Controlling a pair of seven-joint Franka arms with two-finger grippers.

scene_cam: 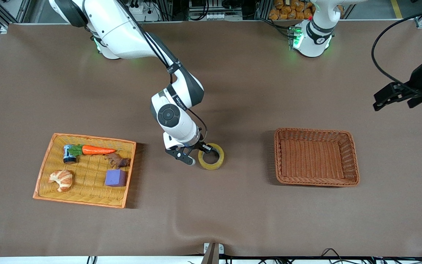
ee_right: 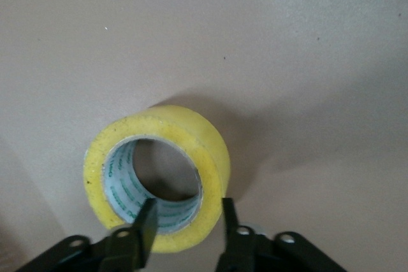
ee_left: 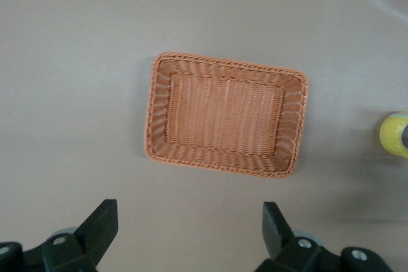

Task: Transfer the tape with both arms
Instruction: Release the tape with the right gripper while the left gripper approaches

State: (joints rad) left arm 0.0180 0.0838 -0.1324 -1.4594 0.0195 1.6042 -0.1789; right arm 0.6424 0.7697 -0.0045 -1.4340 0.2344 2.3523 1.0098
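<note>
Glossy translucent tape (ee_right: 162,176), matt brown table cover (scene_cam: 233,91), woven wicker basket (scene_cam: 316,157).

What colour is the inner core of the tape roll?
Greyish-white with green print; the tape shows it best in the right wrist view.

Brown bench (scene_cam: 233,73). Toward the right arm's end: flat orange wicker tray (scene_cam: 46,172) holding carrot (scene_cam: 97,150), small blue can (scene_cam: 69,154), croissant (scene_cam: 61,179), purple cube (scene_cam: 115,178), dark brown lump (scene_cam: 117,160). Toward the left arm's end: deeper brown wicker basket (scene_cam: 316,182).

Yellow tape (scene_cam: 211,156) flat between baskets
</note>
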